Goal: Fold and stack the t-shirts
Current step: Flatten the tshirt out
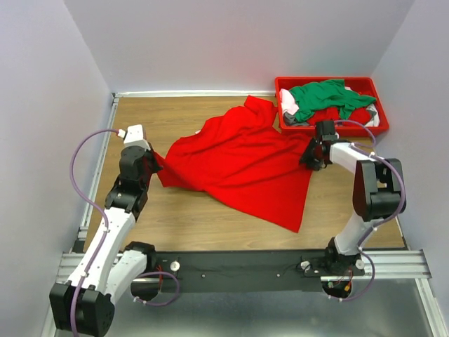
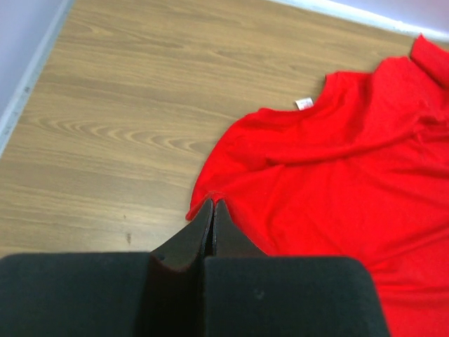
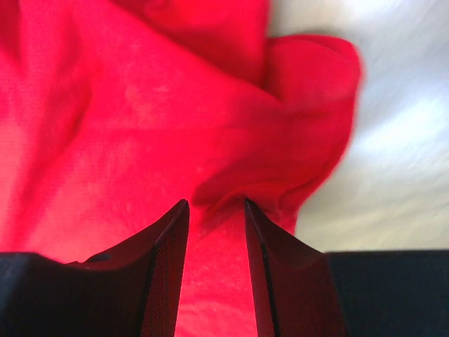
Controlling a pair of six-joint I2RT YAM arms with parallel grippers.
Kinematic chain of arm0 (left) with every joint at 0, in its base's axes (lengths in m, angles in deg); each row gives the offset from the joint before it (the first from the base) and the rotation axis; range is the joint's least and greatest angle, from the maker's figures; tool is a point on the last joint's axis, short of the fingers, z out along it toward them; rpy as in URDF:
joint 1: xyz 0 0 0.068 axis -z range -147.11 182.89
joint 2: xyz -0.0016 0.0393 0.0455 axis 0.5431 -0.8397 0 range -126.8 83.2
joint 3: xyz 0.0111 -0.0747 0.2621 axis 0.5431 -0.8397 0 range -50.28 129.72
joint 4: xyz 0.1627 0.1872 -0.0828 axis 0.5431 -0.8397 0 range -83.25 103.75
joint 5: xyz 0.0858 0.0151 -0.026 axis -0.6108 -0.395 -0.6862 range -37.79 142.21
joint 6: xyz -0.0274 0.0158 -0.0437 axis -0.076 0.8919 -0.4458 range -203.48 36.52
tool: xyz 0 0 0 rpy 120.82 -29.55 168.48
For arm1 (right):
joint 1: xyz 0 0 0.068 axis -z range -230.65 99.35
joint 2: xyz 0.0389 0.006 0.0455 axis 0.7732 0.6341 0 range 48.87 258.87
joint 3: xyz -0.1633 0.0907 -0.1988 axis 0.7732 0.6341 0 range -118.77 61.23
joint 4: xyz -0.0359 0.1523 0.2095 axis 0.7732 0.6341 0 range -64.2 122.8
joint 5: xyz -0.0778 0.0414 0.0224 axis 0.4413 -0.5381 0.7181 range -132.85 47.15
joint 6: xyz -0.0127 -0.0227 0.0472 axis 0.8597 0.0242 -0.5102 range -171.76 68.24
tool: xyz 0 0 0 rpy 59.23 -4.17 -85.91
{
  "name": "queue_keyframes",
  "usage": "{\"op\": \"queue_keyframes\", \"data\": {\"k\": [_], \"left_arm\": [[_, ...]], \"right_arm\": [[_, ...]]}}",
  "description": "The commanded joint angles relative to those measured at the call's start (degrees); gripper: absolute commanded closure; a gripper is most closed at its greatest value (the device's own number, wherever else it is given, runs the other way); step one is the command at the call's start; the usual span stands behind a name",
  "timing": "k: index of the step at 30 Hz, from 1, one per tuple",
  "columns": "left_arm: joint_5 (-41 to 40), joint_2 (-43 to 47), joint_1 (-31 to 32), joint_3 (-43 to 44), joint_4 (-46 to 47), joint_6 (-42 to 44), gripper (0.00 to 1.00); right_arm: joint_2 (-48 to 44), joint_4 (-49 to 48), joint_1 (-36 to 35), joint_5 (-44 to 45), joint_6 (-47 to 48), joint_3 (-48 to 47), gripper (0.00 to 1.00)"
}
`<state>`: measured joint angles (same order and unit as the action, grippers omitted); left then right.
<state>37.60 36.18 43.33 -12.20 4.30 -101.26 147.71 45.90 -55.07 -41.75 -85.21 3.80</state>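
The red t-shirt [image 1: 238, 161] lies spread but rumpled across the wooden table [image 1: 196, 217], held at the left side only. The left gripper [image 2: 212, 210] has its jaws pressed together on a thin corner of cloth, while the right gripper [image 3: 216, 205] is opening just over a thicker, bunched fold. The left pinch looks slight, so a hard pull could slip it free, and uneven pulling would likely skew the shirt. Just beyond the right arm sits the red bin [image 1: 382, 116], a green t-shirt [image 1: 323, 95] heaped inside, near enough to catch the arm
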Motion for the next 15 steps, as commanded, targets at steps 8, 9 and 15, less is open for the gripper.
{"op": "queue_keyframes", "data": {"k": [8,9,15], "left_arm": [[11.97,-6.76,-0.86,1.73,1.02,0.91,1.0],[11.97,-6.68,-0.86,1.73,1.02,0.91,1.0],[11.71,-4.92,-1.03,1.11,1.54,0.82,1.0]], "right_arm": [[-1.97,9.86,-2.85,6.02,5.95,-3.32,0.48],[-4.17,11.09,-4.26,6.1,5.33,-0.26,0.48],[-20.61,22.16,-13.66,8.91,-1.96,8.02,0.39]]}}
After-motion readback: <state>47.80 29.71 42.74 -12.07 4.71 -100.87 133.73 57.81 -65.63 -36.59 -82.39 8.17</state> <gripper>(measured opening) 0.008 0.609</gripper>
